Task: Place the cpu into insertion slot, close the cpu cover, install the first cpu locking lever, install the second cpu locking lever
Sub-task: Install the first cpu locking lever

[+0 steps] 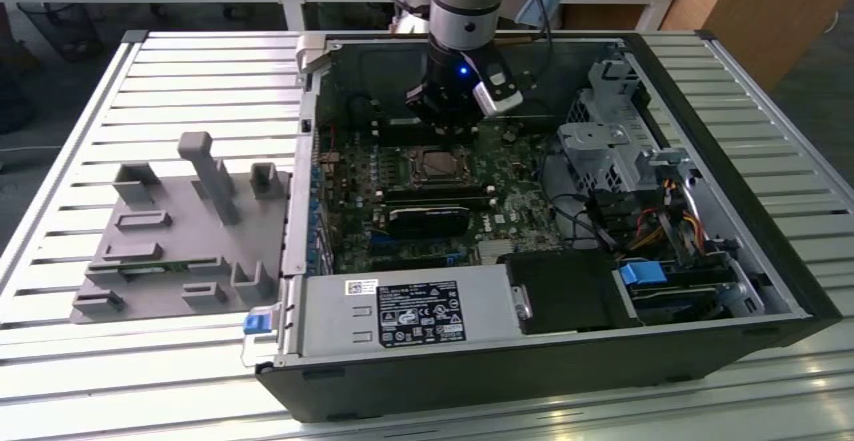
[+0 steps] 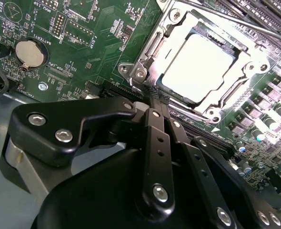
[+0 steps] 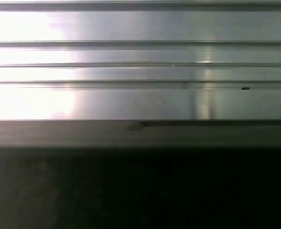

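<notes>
A ribbed metal table (image 1: 107,91) carries an open black computer case (image 1: 534,381) and, toward the exterior view's left, a grey plastic fixture (image 1: 174,231). Inside the case lies a green circuit board (image 1: 354,191), with a grey labelled power supply box (image 1: 400,311) along the near edge. The arm reaches down into the case, its gripper (image 1: 447,111) hanging just above the board at the far side of the insertion slot (image 1: 437,164). In the second wrist view the cpu (image 2: 197,67) sits in the slot, its pale face bright under glare, and the cpu cover (image 2: 152,45) lies flat around it — the silvery frame rims the chip on all sides. The gripper (image 2: 155,102) has its two black fingers (image 2: 155,143) pressed together, holding nothing, their tips just beside the cover's near corner.
</notes>
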Controlling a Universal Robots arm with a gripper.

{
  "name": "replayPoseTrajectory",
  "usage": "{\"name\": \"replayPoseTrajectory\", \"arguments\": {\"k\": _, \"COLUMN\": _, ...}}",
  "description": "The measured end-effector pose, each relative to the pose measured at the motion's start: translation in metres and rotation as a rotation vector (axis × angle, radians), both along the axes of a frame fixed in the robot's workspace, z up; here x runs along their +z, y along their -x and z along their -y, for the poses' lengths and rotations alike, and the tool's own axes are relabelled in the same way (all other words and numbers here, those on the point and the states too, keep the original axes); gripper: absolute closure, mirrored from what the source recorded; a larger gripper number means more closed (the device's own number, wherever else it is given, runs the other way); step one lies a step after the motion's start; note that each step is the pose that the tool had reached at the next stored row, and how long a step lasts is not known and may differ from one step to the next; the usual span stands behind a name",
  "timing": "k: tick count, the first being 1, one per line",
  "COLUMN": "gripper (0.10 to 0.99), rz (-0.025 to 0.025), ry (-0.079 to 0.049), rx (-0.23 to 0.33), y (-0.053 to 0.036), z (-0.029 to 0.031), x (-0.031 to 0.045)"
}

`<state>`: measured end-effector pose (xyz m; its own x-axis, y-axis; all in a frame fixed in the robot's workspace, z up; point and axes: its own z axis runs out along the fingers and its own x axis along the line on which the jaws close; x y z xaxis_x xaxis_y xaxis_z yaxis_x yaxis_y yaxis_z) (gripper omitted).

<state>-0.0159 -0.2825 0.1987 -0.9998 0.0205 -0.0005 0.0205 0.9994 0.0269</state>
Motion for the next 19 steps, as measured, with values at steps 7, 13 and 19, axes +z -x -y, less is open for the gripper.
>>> {"name": "replayPoseTrajectory", "arguments": {"k": 7, "gripper": 0.980, "rz": -0.0001, "ry": 0.001, "rx": 0.000, "y": -0.0004, "z": 0.0000, "x": -0.0019}}
{"name": "replayPoseTrajectory", "arguments": {"k": 13, "gripper": 0.980, "rz": -0.0004, "ry": 0.002, "rx": 0.000, "y": -0.0011, "z": 0.0000, "x": -0.0040}}
{"name": "replayPoseTrajectory", "arguments": {"k": 19, "gripper": 0.980, "rz": 0.0000, "ry": 0.001, "rx": 0.000, "y": -0.0013, "z": -0.0002, "x": 0.0062}}
